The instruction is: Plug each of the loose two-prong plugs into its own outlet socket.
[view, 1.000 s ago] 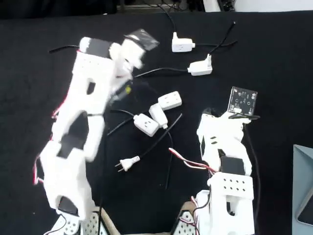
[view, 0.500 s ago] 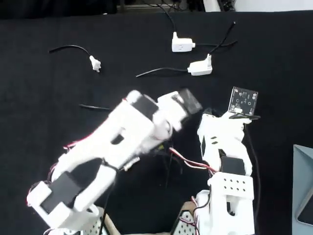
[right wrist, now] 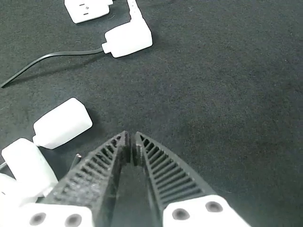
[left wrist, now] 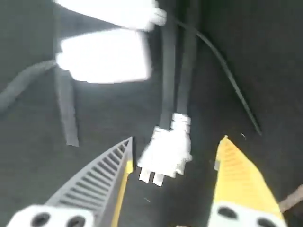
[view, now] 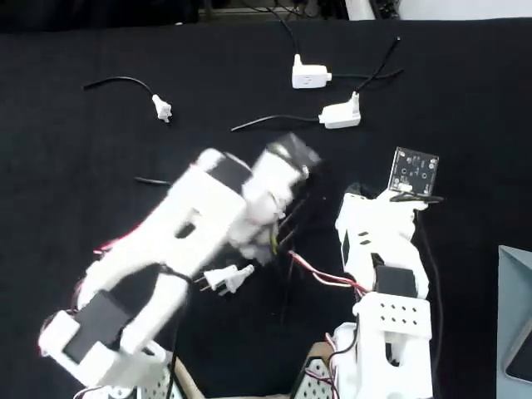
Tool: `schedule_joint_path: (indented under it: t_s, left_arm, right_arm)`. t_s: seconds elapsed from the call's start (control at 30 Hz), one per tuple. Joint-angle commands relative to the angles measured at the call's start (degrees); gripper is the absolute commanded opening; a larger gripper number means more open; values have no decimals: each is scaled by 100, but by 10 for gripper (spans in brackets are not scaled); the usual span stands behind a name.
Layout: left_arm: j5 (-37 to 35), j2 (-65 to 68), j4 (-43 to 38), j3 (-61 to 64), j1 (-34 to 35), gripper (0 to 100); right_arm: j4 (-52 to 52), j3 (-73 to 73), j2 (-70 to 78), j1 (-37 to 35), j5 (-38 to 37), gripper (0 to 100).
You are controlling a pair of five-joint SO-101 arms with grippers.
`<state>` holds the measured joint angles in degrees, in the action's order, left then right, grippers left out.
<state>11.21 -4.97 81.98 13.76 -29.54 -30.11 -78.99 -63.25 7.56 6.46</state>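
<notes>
Table [view: 465, 75]: black surface carrying every item listed below.

Left arm [view: 183, 249]: we see it run from the lower left of the high view up to the centre.

Left gripper [left wrist: 177, 139]: fingers [left wrist: 99, 179] spread wide, one grey and one yellow. They hold nothing and touch nothing.

Plug [left wrist: 166, 151]: white, two prongs, black cable. We place it on the table between the spread fingers, apart from both. In the high view it lies at lower centre [view: 229, 278], just beside the left arm.

Second plug [view: 160, 106]: upper left of the high view, on a black cable that curves off to the left. It is well apart from both arms.

Upper socket [view: 310, 76] [right wrist: 87, 9]: white, at top centre of the high view, with its slotted face showing.

Lower socket [view: 341, 114] [right wrist: 125, 40]: white, just below the upper one, with a black cable trailing left.

Middle sockets: we count three white blocks [right wrist: 64, 124] [right wrist: 26, 163] near the right gripper. Another white block [left wrist: 104, 56] lies beyond the plug (whether it is one of those three, we cannot tell).

Right arm [view: 382, 249]: lower right of the high view.

Right gripper [right wrist: 131, 142]: fingers pressed together with nothing between them, over bare table.
</notes>
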Motion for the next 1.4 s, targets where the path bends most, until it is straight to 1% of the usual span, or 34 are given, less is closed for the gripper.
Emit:
schedule_joint_path:
  t_s: [0.0,0.07,0.13,0.2,0.27,0.33,0.43,0.53,0.63,0.73,0.87,1.03,1.17,1.23,1.33,1.37]
  left_arm:
    - [475,-141,-26,-1411,1692,281]
    - [826,79,-484,-1745,2422,281]
    - [1125,422,-985,-1938,2914,281]
    - [1266,862,-1538,-1982,3160,281]
    - [1257,1398,-2101,-2018,3275,281]
    - [1081,1908,-2664,-2053,3336,281]
    - [580,2611,-3437,-2334,3468,280]
    - [273,3297,-3947,-2747,3503,280]
    - [88,3895,-4044,-3389,3521,280]
    - [-105,4466,-4053,-4066,3582,268]
    - [-114,5240,-4062,-4998,3653,219]
    - [-105,6066,-4026,-6035,3749,209]
    - [-141,6523,-4018,-6431,3758,208]
    - [-114,6611,-4018,-6527,3776,165]
    - [-97,6602,-4018,-6589,3793,40]
    - [-18,6602,-3956,-6589,3793,23]
  right_arm:
    - [97,101,-119,26,26,13]
    - [97,101,-119,26,26,13]
    - [105,110,-119,26,26,13]
    - [114,119,-119,26,26,13]
    - [114,119,-119,26,26,13]
    - [114,110,-119,26,26,13]
    - [114,101,-119,26,26,13]
    - [114,92,-119,26,26,13]
    - [114,92,-119,18,26,13]
    - [105,75,-119,-158,18,13]
    - [97,75,-119,-185,18,13]
    - [88,75,-119,-185,18,13]
    - [97,75,-119,-185,18,13]
    - [97,75,-119,-185,18,13]
    - [105,75,-119,-185,9,13]
    - [105,75,-119,-185,9,13]
